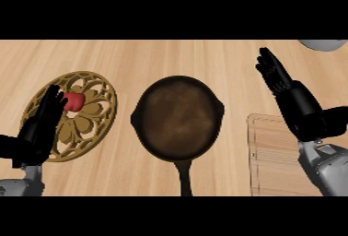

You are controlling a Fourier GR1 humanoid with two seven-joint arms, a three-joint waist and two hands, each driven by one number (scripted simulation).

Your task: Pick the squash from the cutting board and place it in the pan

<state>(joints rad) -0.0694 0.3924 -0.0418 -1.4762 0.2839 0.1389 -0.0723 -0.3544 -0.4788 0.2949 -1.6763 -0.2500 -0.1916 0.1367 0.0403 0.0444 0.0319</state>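
On the wooden counter (204, 55) a dark cast-iron pan (178, 119) sits at the middle, its handle running toward the near edge, and nothing lies inside it. Toward the counter's right near corner lies a light wooden cutting board (272, 156), partly covered by the right forearm; no squash can be seen on it. The right hand (275, 73) hangs above the counter beyond the board's far edge, well right of the pan, its fingers straight and held together, pointing toward the far edge and holding nothing. Near the left edge rests a round golden openwork trivet (85, 124), and on its far part sits a small red object (73, 101), the only food-like item showing; what it is cannot be told for sure. The left hand (42, 122) lies over the trivet's left side, fingers straight and relaxed, their tips just beside the red object. A pale rounded thing (325, 44) shows at the far right corner. No writing or labels can be read anywhere.
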